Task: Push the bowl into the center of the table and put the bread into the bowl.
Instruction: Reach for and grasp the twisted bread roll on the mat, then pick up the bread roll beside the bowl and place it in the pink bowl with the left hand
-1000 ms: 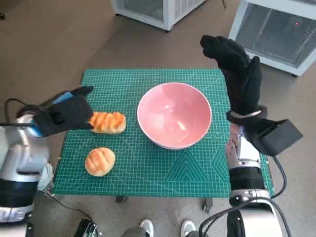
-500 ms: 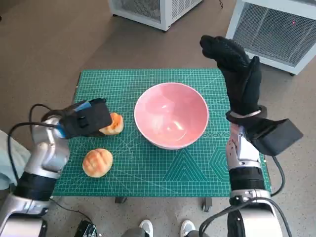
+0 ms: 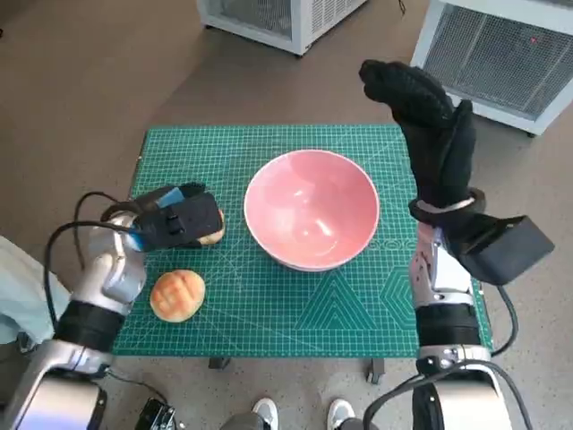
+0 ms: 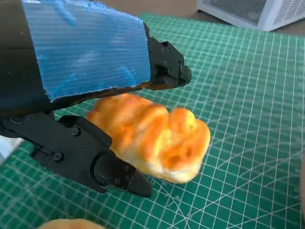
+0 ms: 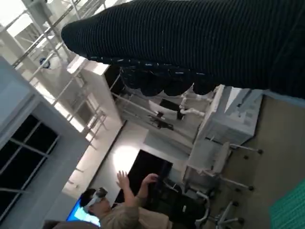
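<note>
A pink bowl [image 3: 311, 209] stands empty near the middle of the green mat [image 3: 358, 309]. Left of it lies a striped bread roll [image 4: 157, 138], mostly hidden in the head view, where only its edge [image 3: 213, 236] shows. My left hand [image 3: 177, 219] is down over the roll, fingers [image 4: 164, 71] across its top and thumb [image 4: 105, 167] against its near side, open and not gripping it. A round bun [image 3: 178, 295] sits nearer the front left edge. My right hand [image 3: 430, 134] is raised by the mat's right side, above the bowl's rim, holding nothing.
White cabinets [image 3: 501, 54] stand on the floor behind the table at the back and back right. A cable [image 3: 67, 228] loops by my left forearm. A person [image 5: 119, 210] shows far off in the right wrist view.
My left hand has come down over the striped roll, covering most of it. The right hand, the bowl and the round bun have stayed put.
</note>
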You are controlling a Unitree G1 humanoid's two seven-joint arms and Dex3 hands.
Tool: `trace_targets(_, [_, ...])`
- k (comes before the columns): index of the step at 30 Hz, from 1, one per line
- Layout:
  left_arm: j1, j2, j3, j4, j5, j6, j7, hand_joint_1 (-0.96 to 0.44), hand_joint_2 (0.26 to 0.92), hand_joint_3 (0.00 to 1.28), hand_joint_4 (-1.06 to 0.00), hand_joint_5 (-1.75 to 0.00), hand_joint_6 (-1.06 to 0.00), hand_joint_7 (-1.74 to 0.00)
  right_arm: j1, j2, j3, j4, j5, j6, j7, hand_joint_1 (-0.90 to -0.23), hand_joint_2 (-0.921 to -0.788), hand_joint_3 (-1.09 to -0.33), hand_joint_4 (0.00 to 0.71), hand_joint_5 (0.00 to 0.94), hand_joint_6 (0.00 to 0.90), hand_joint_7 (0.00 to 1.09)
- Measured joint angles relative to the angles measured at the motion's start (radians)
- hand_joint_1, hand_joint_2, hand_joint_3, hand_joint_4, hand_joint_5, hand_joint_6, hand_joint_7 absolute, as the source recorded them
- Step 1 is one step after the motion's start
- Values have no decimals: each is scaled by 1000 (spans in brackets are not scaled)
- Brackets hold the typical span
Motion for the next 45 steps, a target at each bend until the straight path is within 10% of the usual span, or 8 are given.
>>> trace_targets(2, [-6,-6,-1,32,1,-33,39,-32,832,15,-724,-99,-775,-85,7,-2,0,-8,0,1,0,-693,-921,-784,259,1,122,507])
trace_targets(5, [-15,-12,-2,80,3,-85,96,-8,897,41,-745,-893,-655,-823,16,-6,0,-16,0,1,0,-692,-921,-783,260,1,121,509])
trace_targets(8, [-24,-16,-2,124,4,-139,144,-2,906,36,-763,-1088,-674,-937,19,-10,0,-18,1,1,0,-692,-921,-782,261,2,120,509])
trace_targets(25, [-28,-6,14,115,2,-216,152,2,920,25,-759,-1137,-663,-1076,25,-18,-1,-38,2,1,-3,-686,-921,-779,265,3,123,508])
trace_targets(45, [25,38,229,-537,-88,-190,142,2,917,28,-770,-1086,-650,-1134,33,-20,-7,-39,15,0,0,-680,-921,-773,266,2,123,490])
